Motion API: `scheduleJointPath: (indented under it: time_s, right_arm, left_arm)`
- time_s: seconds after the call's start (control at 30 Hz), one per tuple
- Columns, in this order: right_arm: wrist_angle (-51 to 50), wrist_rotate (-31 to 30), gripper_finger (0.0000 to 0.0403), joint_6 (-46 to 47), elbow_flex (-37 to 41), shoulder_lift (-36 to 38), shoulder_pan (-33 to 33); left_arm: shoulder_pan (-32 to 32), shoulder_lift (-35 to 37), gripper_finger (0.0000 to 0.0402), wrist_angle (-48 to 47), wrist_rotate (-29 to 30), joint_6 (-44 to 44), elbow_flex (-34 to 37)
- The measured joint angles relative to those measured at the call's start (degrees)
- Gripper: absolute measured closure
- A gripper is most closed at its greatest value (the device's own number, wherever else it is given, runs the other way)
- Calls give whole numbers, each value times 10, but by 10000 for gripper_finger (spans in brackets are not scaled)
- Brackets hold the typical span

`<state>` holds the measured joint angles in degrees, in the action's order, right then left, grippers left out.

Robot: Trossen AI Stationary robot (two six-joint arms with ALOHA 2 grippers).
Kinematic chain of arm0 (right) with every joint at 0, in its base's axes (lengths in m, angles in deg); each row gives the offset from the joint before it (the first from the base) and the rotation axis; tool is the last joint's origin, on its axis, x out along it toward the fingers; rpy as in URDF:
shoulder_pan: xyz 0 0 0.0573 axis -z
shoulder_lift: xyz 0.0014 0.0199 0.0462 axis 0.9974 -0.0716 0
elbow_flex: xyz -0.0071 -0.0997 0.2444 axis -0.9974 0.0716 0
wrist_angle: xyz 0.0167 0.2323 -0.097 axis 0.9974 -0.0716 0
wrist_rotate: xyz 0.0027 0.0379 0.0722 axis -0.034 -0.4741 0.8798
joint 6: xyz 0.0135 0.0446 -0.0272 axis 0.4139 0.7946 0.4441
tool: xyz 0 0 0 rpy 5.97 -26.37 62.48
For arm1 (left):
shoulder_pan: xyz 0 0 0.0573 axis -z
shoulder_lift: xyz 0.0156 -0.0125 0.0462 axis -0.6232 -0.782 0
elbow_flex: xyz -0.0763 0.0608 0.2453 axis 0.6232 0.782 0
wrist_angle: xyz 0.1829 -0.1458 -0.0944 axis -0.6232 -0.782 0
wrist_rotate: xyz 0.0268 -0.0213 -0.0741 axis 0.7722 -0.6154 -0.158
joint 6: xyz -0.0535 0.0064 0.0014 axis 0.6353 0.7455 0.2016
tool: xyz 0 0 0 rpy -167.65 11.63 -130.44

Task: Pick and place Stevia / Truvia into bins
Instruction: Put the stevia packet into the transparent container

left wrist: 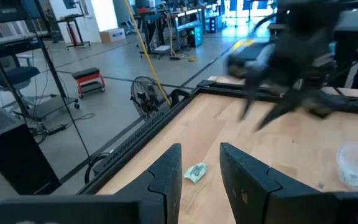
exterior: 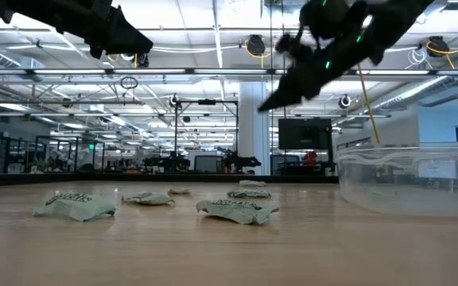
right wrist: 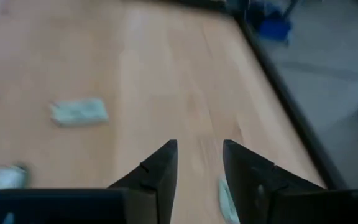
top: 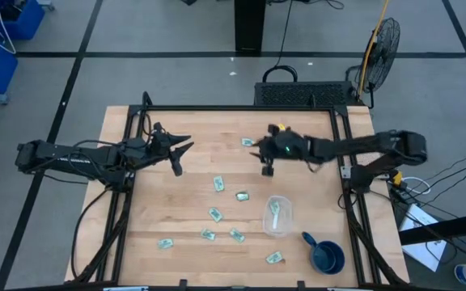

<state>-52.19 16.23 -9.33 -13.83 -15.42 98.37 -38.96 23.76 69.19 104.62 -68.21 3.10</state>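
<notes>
A: Surface? 
B: Pale wood-plank desk (top: 192, 242), matt grain, framed by dark rails. The packets (top: 218, 184) are small flat paper rectangles, pale green and white, slightly crumpled in the low view (exterior: 76, 205).

A: Where do they lie? 
B: Scattered loosely around desk centre and toward 6 o'clock, well apart from each other. One lone packet (top: 247, 142) sits toward 12, just beside the right gripper (top: 267, 166). Long axes vary: the centre one runs roughly 12-to-6, the packet at 7 o'clock (top: 165, 243) lies about 3-to-9.

A: Container? 
B: Clear plastic bin (top: 278, 217), rounded corners, glossy thin wall, standing at about 4 o'clock from centre; something pale green shows inside. A dark blue round cup (top: 327, 255) with handle stands near it toward 5.

A: Grippers? 
B: Right gripper hangs above the desk at 1 o'clock, fingers (right wrist: 160, 168) apart, nothing between. Left gripper (top: 178, 152) hovers at 10 o'clock, fingers (left wrist: 166, 174) apart, empty.
</notes>
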Motion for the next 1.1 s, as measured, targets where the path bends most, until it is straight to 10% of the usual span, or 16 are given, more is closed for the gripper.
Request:
scheduleJointPath:
  time_s: [0.47, 1.1]
  right_arm:
    - [-20, 41, 172, 13, -101, -200, 108]
    - [-111, 62, 185, 61, -167, -287, 141]
  left_arm:
    - [-44, 0, 286, -1, -16, -32, 0]
    - [-73, 0, 286, -72, -26, -25, 0]
